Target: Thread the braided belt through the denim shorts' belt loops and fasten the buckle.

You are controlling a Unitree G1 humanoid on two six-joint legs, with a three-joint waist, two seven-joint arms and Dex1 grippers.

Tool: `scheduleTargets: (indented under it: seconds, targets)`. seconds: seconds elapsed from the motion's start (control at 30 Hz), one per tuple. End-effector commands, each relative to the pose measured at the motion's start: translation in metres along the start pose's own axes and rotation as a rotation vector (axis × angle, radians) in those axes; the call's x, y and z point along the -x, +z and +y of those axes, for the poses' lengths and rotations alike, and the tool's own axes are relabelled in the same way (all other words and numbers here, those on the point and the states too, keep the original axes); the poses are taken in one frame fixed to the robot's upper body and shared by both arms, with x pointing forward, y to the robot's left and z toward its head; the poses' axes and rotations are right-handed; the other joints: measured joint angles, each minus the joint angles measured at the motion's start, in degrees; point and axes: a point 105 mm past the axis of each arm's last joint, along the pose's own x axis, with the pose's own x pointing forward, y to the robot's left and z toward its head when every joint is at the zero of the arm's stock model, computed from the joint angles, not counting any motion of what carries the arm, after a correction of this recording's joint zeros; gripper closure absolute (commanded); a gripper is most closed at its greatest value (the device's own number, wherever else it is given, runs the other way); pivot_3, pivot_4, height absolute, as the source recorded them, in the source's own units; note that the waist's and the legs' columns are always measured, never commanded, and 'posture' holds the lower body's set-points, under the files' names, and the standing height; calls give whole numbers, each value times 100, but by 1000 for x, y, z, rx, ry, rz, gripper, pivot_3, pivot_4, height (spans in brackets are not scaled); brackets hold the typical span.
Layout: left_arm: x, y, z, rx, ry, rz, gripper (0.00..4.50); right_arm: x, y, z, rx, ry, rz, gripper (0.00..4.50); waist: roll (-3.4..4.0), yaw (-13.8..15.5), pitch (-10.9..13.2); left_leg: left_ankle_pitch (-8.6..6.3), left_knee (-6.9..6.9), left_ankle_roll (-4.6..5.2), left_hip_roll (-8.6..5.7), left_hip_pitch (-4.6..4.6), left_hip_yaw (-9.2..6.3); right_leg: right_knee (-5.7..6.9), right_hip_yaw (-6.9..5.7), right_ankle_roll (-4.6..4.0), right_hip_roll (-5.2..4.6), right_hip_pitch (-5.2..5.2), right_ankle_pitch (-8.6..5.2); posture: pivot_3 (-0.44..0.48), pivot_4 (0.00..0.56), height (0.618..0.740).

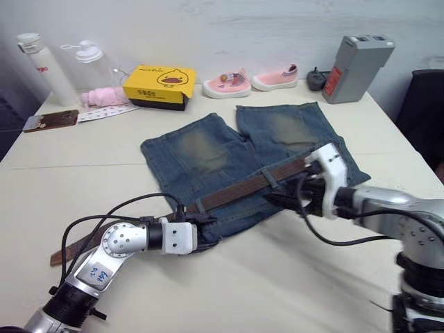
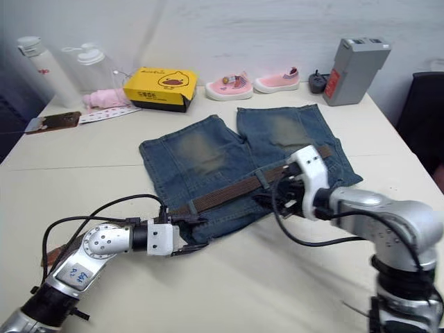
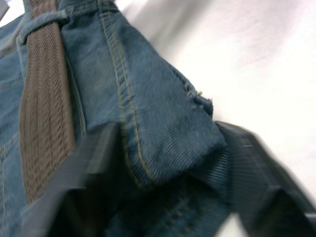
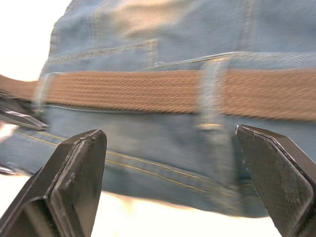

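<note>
The denim shorts (image 1: 201, 149) lie flat, legs pointing away and waistband toward me. The braided belt (image 1: 236, 191) runs along the waistband under the belt loops (image 1: 270, 179), and its loose tail (image 1: 69, 251) trails off to the left on the table. My left gripper (image 1: 202, 232) is closing on the waistband's left corner, with bunched denim (image 3: 163, 128) between its fingers (image 3: 247, 163). My right gripper (image 1: 279, 198) stands open just over the waistband, facing the belt (image 4: 133, 91) and one loop (image 4: 212, 94). The belt's right end passes behind this gripper. The buckle is hidden.
Along the back of the table stand two bottles (image 1: 47, 66), a pink cloth (image 1: 104, 97), a yellow box (image 1: 161, 84), two pink shoes (image 1: 225, 84) and a grey box (image 1: 357, 66). A phone (image 1: 50, 120) lies at far left. A dark chair (image 1: 427, 111) stands at the right.
</note>
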Motion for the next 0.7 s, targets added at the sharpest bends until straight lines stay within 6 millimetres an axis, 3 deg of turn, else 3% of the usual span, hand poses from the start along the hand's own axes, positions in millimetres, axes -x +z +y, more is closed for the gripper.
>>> scheduleTargets:
  seconds: [0.03,0.2,0.33,0.5,0.57,0.7]
  targets:
    - [15,-25,13,-11,42,120,3112,12,0,-18,439,-52,26,0,2,-7,6,0,-5,0,1,8,4,-14,-4,23,0,9,10,0,150,624]
    - [45,-33,36,-63,71,164,3112,13,-38,-55,957,-31,219,0,-30,-183,56,17,-61,-10,24,61,51,-51,-1,70,-13,48,27,0,150,624]
    - [63,-38,43,-82,30,183,3112,-11,-45,-67,1118,-68,210,0,-18,-340,69,13,-79,-15,60,78,93,-39,6,70,-14,41,25,0,150,624]
    - [85,-49,53,-78,20,228,3112,-36,-46,-72,1208,-99,187,0,-67,-378,43,1,-69,-37,101,95,94,-7,-2,71,5,20,25,0,150,624]
    - [93,-54,60,-84,32,252,3204,-43,-51,-74,1183,-86,210,550,-84,-370,32,1,-62,-39,103,88,96,7,-2,71,8,4,25,0,150,624]
    - [103,-61,70,-102,52,287,3204,-43,-66,-73,1107,-21,263,2347,-99,-352,21,-2,-43,-42,97,74,101,49,-8,71,11,-27,25,0,150,624]
